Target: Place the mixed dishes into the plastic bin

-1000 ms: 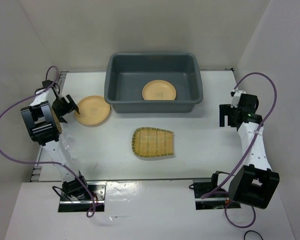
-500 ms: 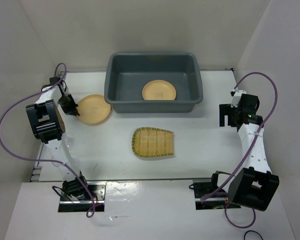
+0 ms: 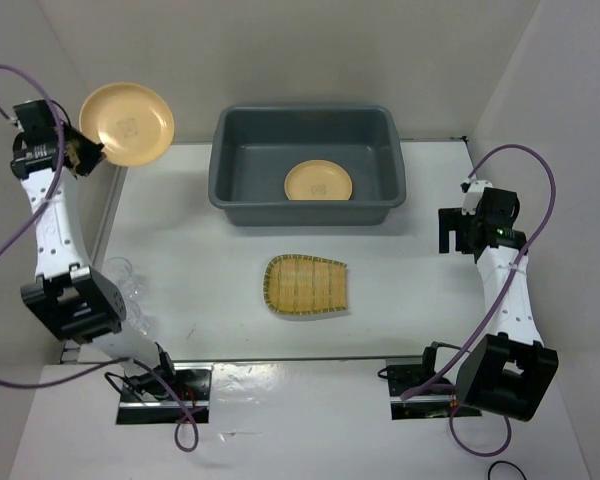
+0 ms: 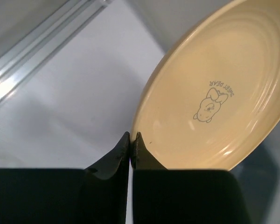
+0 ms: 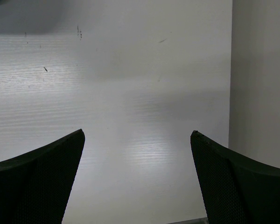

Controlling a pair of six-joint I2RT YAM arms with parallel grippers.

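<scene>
A: Where's the plate (image 4: 214,93) against my left claw (image 4: 132,140)?
B: I've got that claw clenched on its rim. The plate spreads up and right of the tips, in the air left of the plastic bin (image 3: 310,212).
A: Facing?
B: Tilted, hollow side up; round, tan-orange, small cartoon print. My right claw (image 5: 137,140) hangs released

walls (image 3: 310,50) — plain white, three sides | table (image 3: 410,290) — white, soft glare

We read only "SWEET DEAR", printed w/ a small cartoon animal on the plate (image 4: 214,93); the 2nd plate (image 3: 318,182) has a mark too small to read.
</scene>
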